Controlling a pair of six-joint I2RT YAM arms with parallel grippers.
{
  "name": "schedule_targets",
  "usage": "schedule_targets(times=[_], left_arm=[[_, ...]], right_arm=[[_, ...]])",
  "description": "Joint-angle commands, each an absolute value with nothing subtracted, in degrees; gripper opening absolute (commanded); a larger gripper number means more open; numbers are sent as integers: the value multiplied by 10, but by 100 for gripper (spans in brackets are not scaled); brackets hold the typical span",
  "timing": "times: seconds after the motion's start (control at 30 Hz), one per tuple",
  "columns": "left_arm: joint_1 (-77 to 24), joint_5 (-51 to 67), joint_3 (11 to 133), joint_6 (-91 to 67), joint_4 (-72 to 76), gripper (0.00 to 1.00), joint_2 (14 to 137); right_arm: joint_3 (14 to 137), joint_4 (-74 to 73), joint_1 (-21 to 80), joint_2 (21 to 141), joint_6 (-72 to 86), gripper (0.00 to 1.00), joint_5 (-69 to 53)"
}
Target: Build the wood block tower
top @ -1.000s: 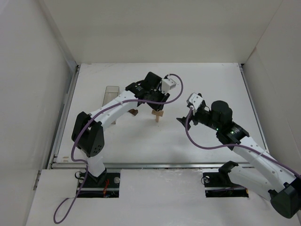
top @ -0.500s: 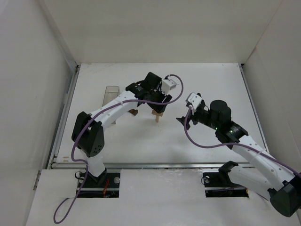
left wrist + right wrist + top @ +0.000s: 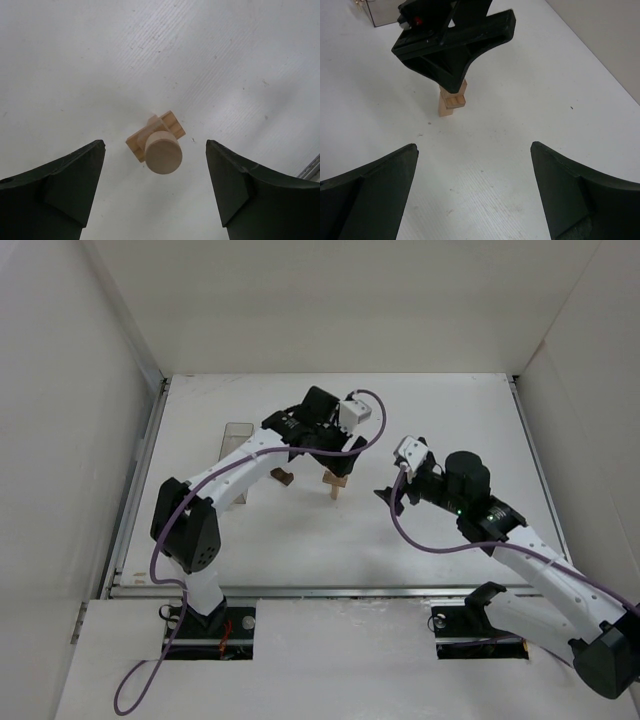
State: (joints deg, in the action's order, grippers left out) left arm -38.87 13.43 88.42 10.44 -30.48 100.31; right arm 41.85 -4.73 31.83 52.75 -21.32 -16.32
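Where the top camera looks down, the left gripper (image 3: pixel 338 455) hangs released just above the pale tan wooden block tower (image 3: pixel 336 486). A small dark brown wooden block (image 3: pixel 281 477) lies beside its fingers. From the left wrist, the tower (image 3: pixel 161 150) stands between the spread fingers (image 3: pixel 65 185), touching neither. From the right wrist, the right gripper (image 3: pixel 473 146) gapes empty, the tower (image 3: pixel 451 103) well beyond its fingertips.

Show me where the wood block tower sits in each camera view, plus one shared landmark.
Top external: wood block tower near the centre of the table, under the left gripper.
Left wrist: mid-frame, seen from above between the open fingers.
Right wrist: upper left, below that gripper.
Landmark: the left gripper's black fingers.
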Motion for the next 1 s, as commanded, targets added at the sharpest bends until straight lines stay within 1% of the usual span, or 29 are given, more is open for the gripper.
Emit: schedule_targets(times=[0.0, 0.07, 0.1, 0.13, 0.27, 0.3, 0.37, 0.4, 0.47, 0.5, 0.6, 0.63, 0.7, 0.77, 0.87, 0.97], left_arm=[[-372, 141, 921, 98, -304, 80, 957], [-372, 141, 941, 98, -317, 87, 957], [-372, 128, 952, 87, -323, 98, 957], [-372, 120, 964, 80, -338, 100, 957], [-357, 52, 1035, 41, -366, 100, 952], [-350, 12, 1058, 28, -366, 100, 945], [-316, -22, 1070, -2, -366, 98, 937], [-302, -31, 1071, -2, -366, 96, 937], [-261, -42, 1051, -7, -357, 88, 922], [-249, -42, 1038, -7, -352, 75, 922], [-215, -32, 972, -2, -338, 55, 911], [-214, -32, 934, 15, -332, 44, 906], [-214, -25, 899, 27, -326, 36, 906], [-214, -8, 862, 35, -326, 32, 914], [-214, 17, 834, 41, -321, 32, 925], [-220, 17, 805, 47, -299, 32, 925]], right_arm=[[446, -42, 314, 530, -220, 100, -163], [451, -42, 314, 536, -220, 100, -163], [451, -42, 314, 541, -220, 100, -163], [451, -42, 314, 541, -220, 100, -169], [456, -42, 314, 547, -220, 100, -169], [456, -42, 314, 547, -220, 100, -169], [461, -42, 314, 547, -220, 100, -169], [461, -42, 314, 547, -214, 100, -164], [461, -42, 314, 547, -214, 100, -163], [461, -42, 314, 547, -208, 100, -163], [461, -42, 314, 547, -208, 100, -158], [461, -42, 314, 547, -208, 100, -158], [461, -42, 314, 547, -208, 100, -158], [461, -42, 314, 547, -208, 100, -158], [461, -42, 314, 547, -208, 100, -158], [461, -42, 314, 547, -208, 100, -158]])
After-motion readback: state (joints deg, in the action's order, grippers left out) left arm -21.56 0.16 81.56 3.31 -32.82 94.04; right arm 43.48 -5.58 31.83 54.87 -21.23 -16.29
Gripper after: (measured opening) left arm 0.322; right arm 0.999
